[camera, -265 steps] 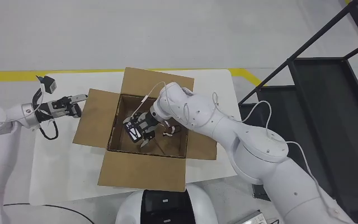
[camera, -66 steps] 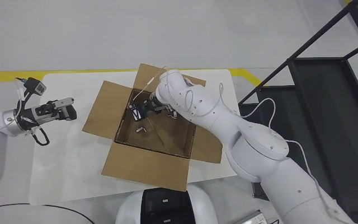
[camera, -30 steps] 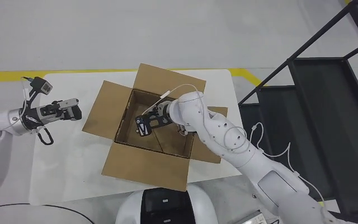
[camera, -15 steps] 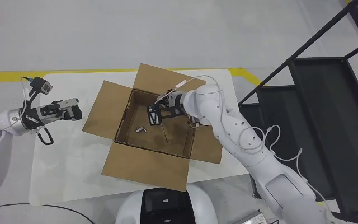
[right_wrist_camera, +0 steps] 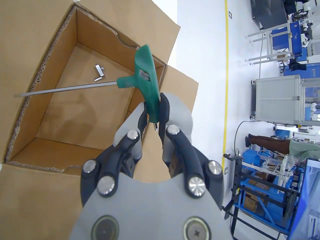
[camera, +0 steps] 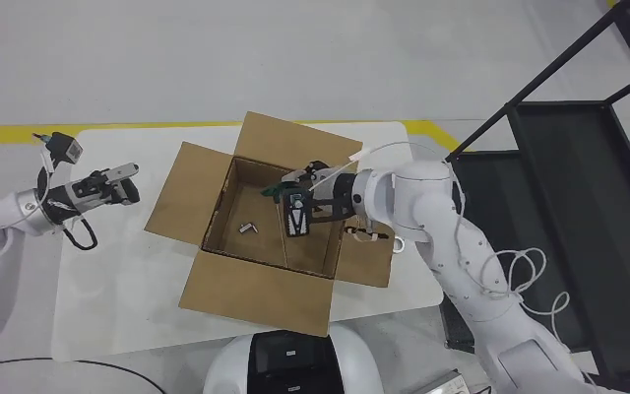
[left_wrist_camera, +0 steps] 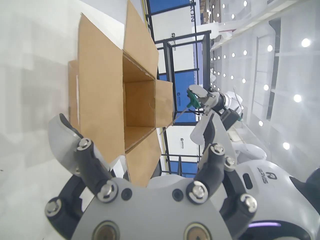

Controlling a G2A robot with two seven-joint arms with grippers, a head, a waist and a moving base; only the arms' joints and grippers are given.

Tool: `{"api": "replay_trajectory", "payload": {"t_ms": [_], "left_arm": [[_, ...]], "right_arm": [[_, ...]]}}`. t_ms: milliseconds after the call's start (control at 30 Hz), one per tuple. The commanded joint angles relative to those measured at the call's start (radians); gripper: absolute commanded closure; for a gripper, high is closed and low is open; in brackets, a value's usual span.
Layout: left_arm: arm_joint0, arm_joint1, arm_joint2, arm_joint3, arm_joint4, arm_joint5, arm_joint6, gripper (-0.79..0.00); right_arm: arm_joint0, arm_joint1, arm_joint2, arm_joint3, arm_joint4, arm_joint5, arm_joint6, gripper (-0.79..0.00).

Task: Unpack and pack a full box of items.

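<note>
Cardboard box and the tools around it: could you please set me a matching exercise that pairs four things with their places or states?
1. box
2. green-handled key
3. small metal piece
4. left pincer

A. open, holding nothing
B. lying on the box floor
C. flaps spread open
D. gripped by the right pincer

Pairs: 1-C, 2-D, 3-B, 4-A.

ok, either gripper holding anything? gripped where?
Right gripper is shut on the green T-handle hex key, clamping one end of its handle. Left gripper open, empty.
</note>
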Motion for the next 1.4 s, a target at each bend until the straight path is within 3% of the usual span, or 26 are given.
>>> {"api": "replay_trajectory", "payload": {"t_ms": [0,133,300,533,567,600,633,667,967,1133,1367], "left_arm": [[-0.001,0.0,-0.001,0.004,0.038,0.004,0.049,-0.785],[-0.02,-0.006,0.032,0.022,0.078,0.017,0.066,-0.785],[-0.097,-0.029,0.132,0.099,0.122,0.033,0.037,-0.785],[-0.219,-0.071,0.258,0.242,0.118,-0.043,-0.059,-0.785],[-0.235,-0.076,0.269,0.262,0.123,-0.058,-0.06,-0.748],[-0.244,-0.079,0.276,0.274,0.124,-0.065,-0.059,-0.437],[-0.256,-0.085,0.288,0.293,0.12,-0.072,-0.061,-0.068],[-0.269,-0.09,0.298,0.315,0.125,-0.076,-0.053,0.0],[-0.342,-0.128,0.367,0.442,0.107,-0.121,-0.089,0.0],[-0.355,-0.143,0.369,0.483,0.009,-0.148,-0.158,0.0],[-0.33,-0.133,0.336,0.494,-0.084,-0.148,-0.187,0.0]], "right_arm": [[-0.012,0.011,0.019,-0.014,0.052,0.0,0.013,0.0],[-0.032,0.028,0.054,-0.047,0.173,0.0,0.061,0.0],[-0.059,0.045,0.097,-0.085,0.309,0.0,0.09,0.0],[-0.088,0.066,0.138,-0.107,0.393,0.0,0.077,0.0],[-0.092,0.069,0.139,-0.11,0.402,0.0,0.067,0.0],[-0.093,0.071,0.14,-0.112,0.405,0.0,0.062,0.0],[-0.096,0.074,0.142,-0.115,0.407,0.0,0.057,0.0],[-0.099,0.077,0.143,-0.118,0.407,0.0,0.055,0.0],[-0.127,0.102,0.161,-0.14,0.404,0.0,0.009,0.0],[-0.141,0.11,0.164,-0.141,0.392,0.0,-0.022,0.0],[-0.145,0.12,0.158,-0.141,0.372,0.0,-0.058,0.0]]}}
